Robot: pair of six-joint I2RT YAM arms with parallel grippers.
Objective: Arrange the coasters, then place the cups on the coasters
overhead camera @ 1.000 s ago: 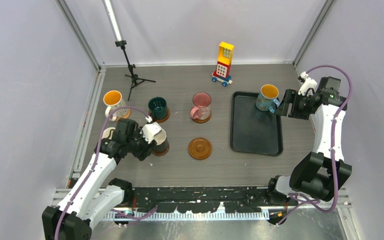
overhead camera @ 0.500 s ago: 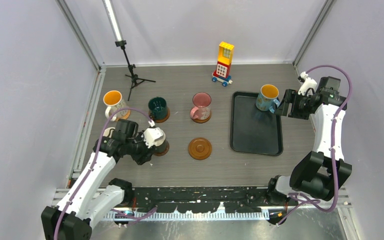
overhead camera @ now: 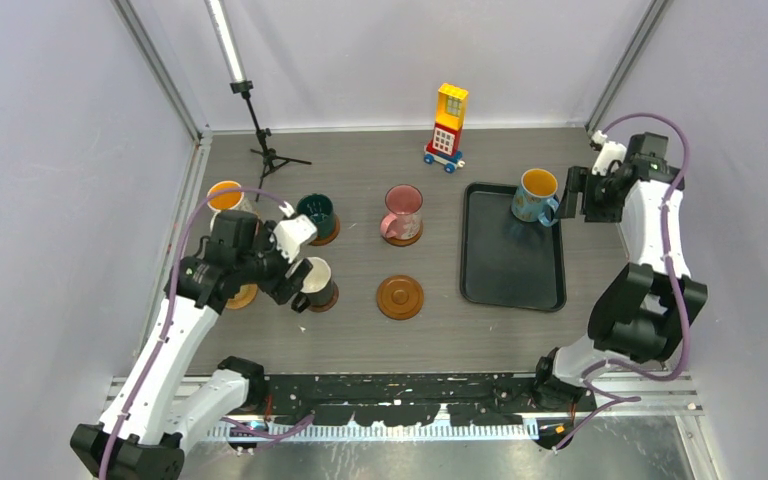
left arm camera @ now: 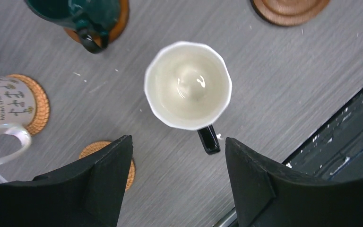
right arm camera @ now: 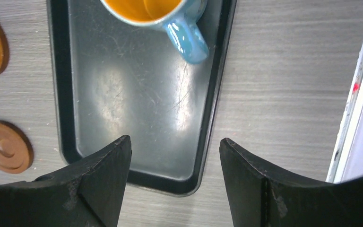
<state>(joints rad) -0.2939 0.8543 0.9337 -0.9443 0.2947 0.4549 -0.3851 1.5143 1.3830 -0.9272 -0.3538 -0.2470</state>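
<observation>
1. The left gripper [left arm camera: 178, 141] has just let go. Its jaws were closed round the cream mug [left arm camera: 187, 85] a moment ago and now stand spread above it, with nothing between them.
2. That mug stands upright toward the worktop's near-left corner, and a brown coaster [overhead camera: 326, 299] shows under its edge in the top view. We judge this cup placed.
3. The right gripper [right arm camera: 174, 142] is spread and empty too. It has edged toward the far edge, and the blue mug [overhead camera: 537, 194] sits just ahead of it on the black tray [overhead camera: 463, 250].
4. We see one bare coaster. The ringed coaster [overhead camera: 400, 297] lies left of the tray, and the woven coaster [overhead camera: 243, 296], with a mug on it, lies just left of the cream mug.
5. The left side is crowded. The white mug [overhead camera: 225, 197] and the dark green mug [overhead camera: 315, 212] stand near the left gripper, so we would go straight up. Open worktop lies between the tray and the ringed coaster, and the blue mug must clear the tray's rim.
</observation>
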